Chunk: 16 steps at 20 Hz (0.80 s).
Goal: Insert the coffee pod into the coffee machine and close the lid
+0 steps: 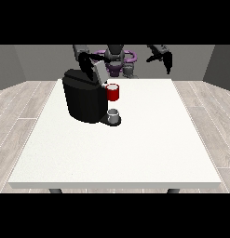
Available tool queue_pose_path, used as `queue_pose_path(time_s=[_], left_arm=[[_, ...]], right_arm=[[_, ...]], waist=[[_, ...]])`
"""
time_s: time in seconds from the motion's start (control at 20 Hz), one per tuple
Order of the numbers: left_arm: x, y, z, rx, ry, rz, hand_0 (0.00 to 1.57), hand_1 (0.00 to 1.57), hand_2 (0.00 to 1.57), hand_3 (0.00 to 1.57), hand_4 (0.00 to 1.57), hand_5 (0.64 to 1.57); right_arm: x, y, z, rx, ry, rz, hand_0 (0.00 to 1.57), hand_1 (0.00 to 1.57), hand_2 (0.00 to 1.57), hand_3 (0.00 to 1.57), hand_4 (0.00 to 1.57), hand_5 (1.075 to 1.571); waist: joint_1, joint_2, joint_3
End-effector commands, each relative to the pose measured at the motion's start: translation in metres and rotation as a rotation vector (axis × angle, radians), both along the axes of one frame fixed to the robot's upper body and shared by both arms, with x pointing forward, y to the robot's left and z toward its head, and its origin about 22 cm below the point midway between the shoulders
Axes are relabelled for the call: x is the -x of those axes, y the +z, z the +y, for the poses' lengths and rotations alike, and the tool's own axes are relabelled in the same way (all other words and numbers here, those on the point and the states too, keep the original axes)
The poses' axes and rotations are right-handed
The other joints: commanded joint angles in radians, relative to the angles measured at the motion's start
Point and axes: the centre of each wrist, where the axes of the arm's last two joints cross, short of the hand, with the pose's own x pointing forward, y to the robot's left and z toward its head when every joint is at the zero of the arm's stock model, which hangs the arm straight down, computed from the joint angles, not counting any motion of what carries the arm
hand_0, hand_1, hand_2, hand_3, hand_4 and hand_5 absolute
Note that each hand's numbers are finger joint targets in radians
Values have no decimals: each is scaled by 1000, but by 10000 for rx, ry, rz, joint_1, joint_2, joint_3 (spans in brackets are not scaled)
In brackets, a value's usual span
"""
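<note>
Standing at the far edge of a white table (135, 153), a humanoid robot (117, 58) reaches both arms forward over it. The hand at the view's left (86, 62) sits just above the back of a black coffee machine (84, 97), beside its raised grey lid (98, 72); whether these fingers are curled or straight, and whether they hold anything, cannot be told. The hand at the view's right (166, 59) hangs in the air well away from the machine, its fingers pointing downward with nothing between them. Below and forward of the left-side fingers, a red thing at the machine (113, 92) sits at the machine's front. Under it, on the machine's low base, stands a small grey thing (113, 115) shaped like a cup; it is the mug, not the coffee pod.
</note>
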Motion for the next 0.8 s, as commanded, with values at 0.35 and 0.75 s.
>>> queue_pose_path(time_s=[0.35,0.75], left_arm=[[-1,10,-19,-180,-884,-121,0,0,0,0,411,1571],[-3,9,-40,20,-434,-131,0,0,0,0,337,1571]], right_arm=[[-19,47,36,1022,575,-922,0,0,0,0,0,1571],[-22,66,85,2036,1138,-1726,0,0,0,0,102,1571]], waist=[[911,299,-2],[916,572,-5]])
